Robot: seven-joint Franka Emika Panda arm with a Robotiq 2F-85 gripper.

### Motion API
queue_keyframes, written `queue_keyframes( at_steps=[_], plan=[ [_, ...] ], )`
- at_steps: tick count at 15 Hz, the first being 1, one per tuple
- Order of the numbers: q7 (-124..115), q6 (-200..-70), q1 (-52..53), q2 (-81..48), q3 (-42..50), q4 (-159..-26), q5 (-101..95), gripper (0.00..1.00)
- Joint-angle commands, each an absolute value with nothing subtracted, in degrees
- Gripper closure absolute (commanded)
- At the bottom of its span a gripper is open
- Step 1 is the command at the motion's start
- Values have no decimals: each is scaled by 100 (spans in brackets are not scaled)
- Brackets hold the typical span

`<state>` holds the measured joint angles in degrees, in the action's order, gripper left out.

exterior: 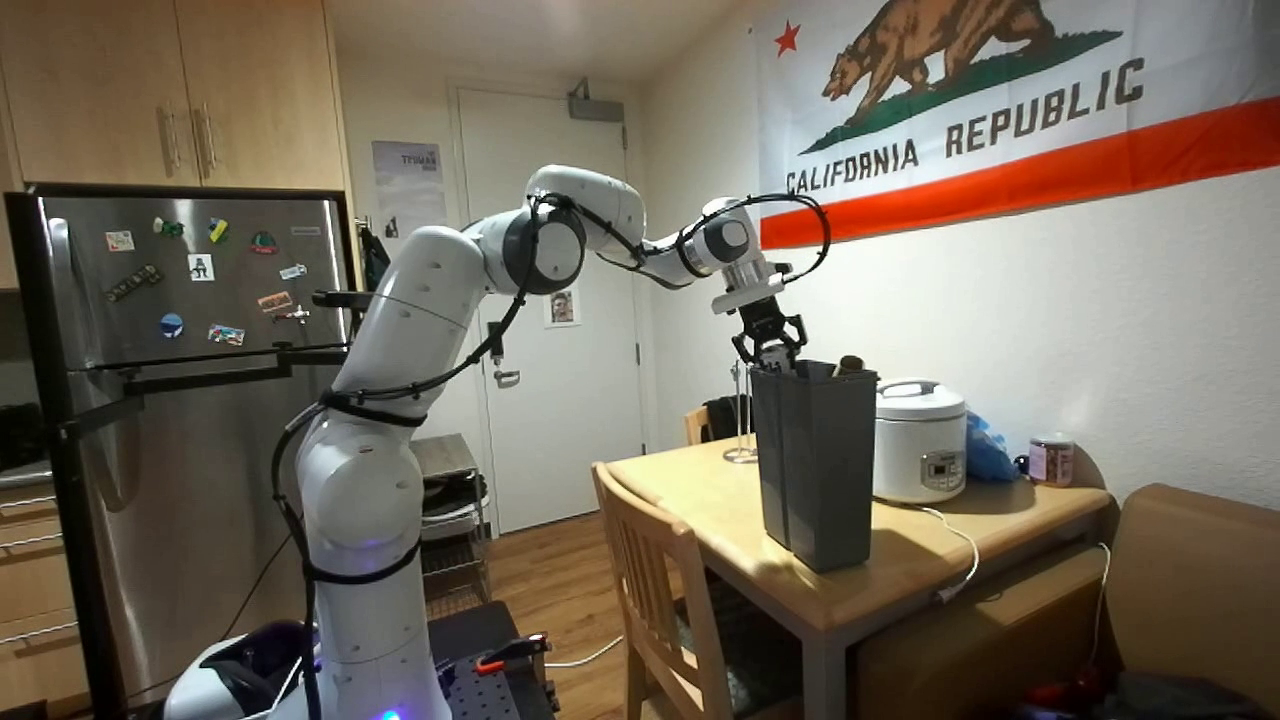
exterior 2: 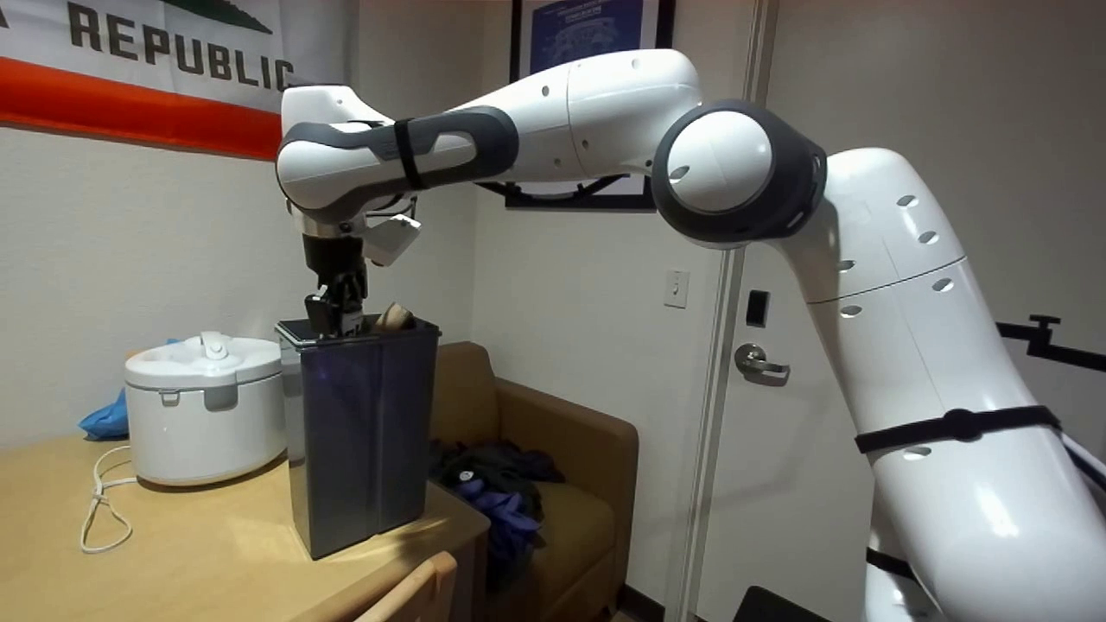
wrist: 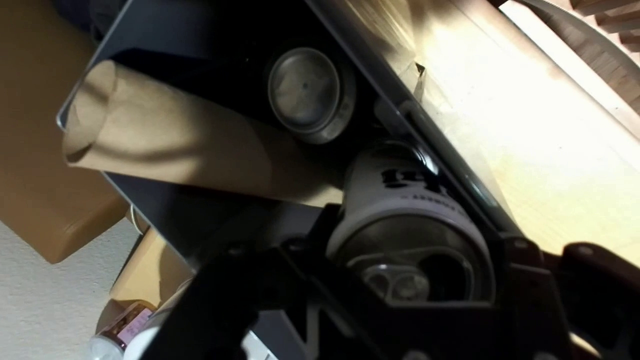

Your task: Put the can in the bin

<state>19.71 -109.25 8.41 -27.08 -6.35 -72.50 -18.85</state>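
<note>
The bin is tall and dark grey-black and stands on the table in both exterior views [exterior: 815, 470] [exterior 2: 359, 441]. In the wrist view I look down past its rim [wrist: 372, 75] into it. My gripper [exterior: 770, 350] points down at the bin's mouth. In the wrist view its fingers [wrist: 424, 245] are opening around a white can [wrist: 400, 192] with black lettering. The can's opened top faces my camera, and its body reaches down inside the bin along one wall. Its far end is shaded. In an exterior view only a little of the can [exterior 2: 351, 324] shows.
Inside the bin are another can [wrist: 305, 92], end up, and a brown paper roll [wrist: 185, 135] leaning out over the rim. A white rice cooker [exterior: 920, 445] stands beside the bin on the wooden table [exterior: 690, 475]. A wooden chair [exterior: 650, 560] and a jar [exterior: 1052, 460] are near.
</note>
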Motion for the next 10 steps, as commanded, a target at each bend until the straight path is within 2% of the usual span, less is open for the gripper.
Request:
queue_keyframes(
  at_steps=[1,2,3,10],
  plan=[
    [1915,-11079,758,-2418,-660,-7653,-1763,13],
    [1902,-11079,744,-2371,-657,-7683,-1757,4],
    [1897,-11098,731,-2333,-655,-7709,-1764,1],
    [1774,-11117,742,-1660,-622,-8047,-1901,0]
  ],
)
